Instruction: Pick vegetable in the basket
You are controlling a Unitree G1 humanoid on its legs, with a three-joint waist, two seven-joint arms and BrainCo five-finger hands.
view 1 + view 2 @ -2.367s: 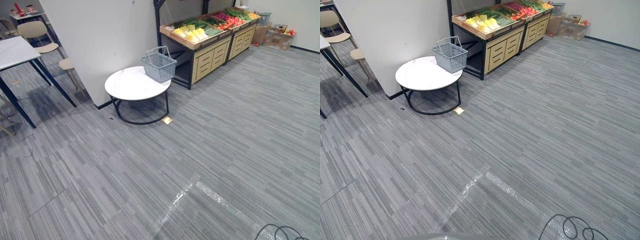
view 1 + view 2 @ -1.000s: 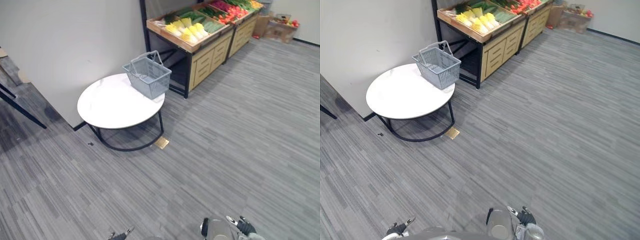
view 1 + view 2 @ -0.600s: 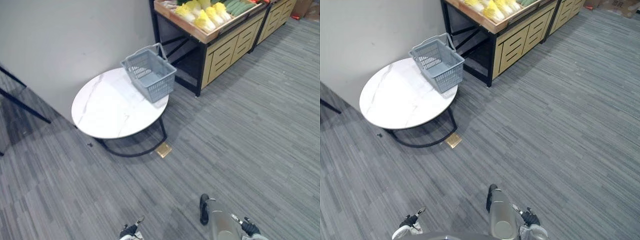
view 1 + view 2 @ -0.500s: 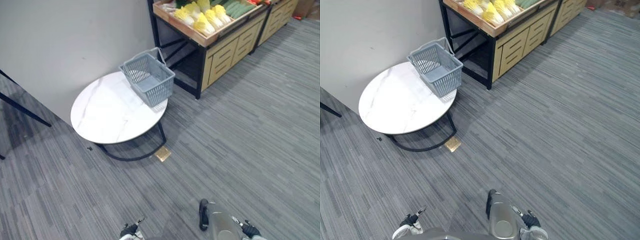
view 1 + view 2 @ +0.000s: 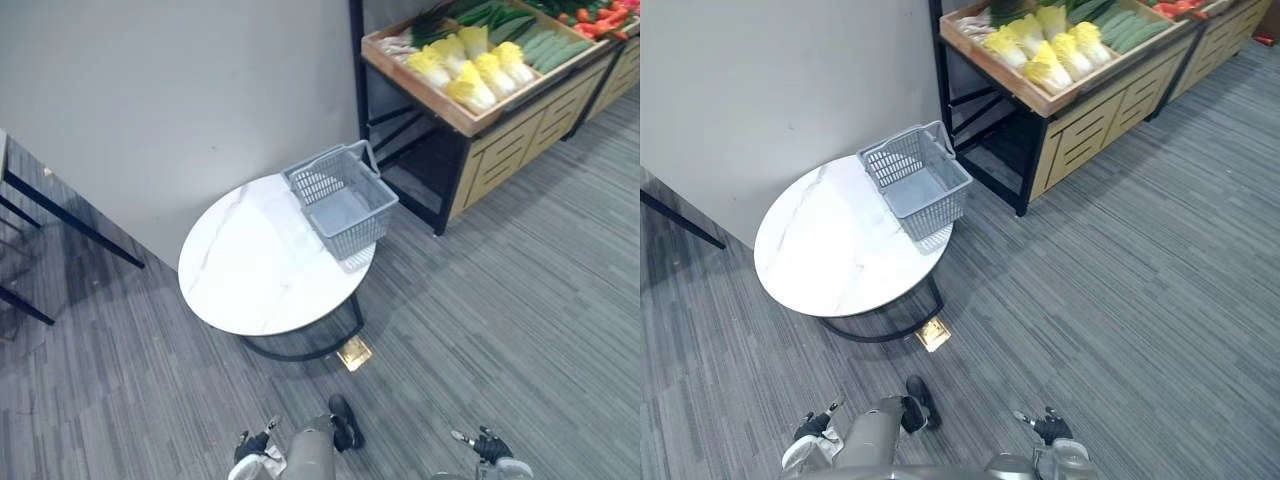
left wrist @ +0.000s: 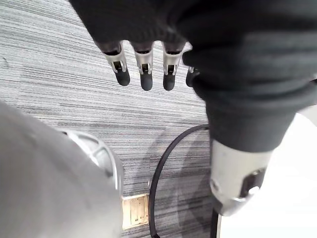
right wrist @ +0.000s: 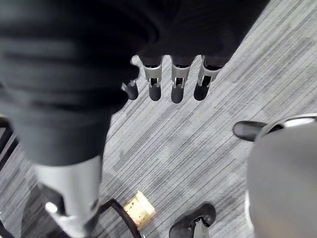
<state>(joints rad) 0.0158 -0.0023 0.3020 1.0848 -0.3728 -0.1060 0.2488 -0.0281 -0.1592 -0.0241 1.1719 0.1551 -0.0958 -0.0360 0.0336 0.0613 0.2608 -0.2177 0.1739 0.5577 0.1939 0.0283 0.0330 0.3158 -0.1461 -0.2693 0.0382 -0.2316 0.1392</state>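
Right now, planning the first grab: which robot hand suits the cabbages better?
Probably right: cabbages sit ahead on the right robot hand side; left robot hand hangs opposite. Both open.

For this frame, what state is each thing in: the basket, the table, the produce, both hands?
basket: upright, empty, at the table's edge towards the shelf.
round table: carries the basket and nothing else.
cabbages: lying in the wooden crate, untouched.
left hand: open, fingers straight, holding nothing.
right hand: open, fingers straight, holding nothing.
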